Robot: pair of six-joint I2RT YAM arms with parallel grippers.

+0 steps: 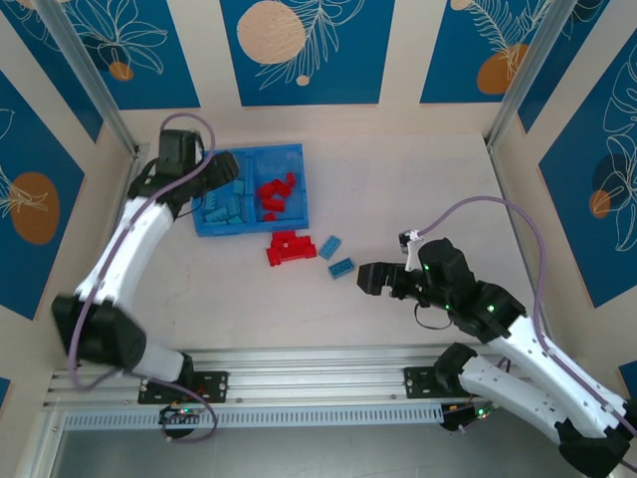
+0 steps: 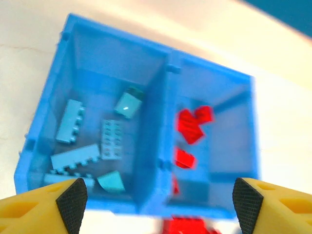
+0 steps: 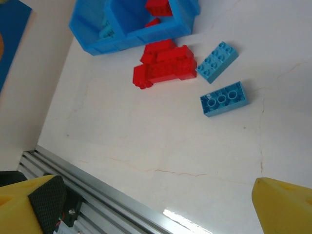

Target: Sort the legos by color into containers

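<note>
My left gripper [image 2: 156,201] hangs wide and empty over the tray [image 2: 163,58] at the tabletop's [image 1: 418,189] far-left corner. I see my right gripper [image 3: 158,204] wide too, near loose legos [image 3: 165,68].

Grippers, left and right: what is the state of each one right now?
Left gripper: open, holding nothing, above the tray.
Right gripper: open, holding nothing, above the table.

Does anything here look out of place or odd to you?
Yes: a clump of red bricks and two light blue bricks lie loose on the table, just outside the tray. One blue brick lies upside down, hollow side showing. Inside the tray, the colours look properly separated.
</note>
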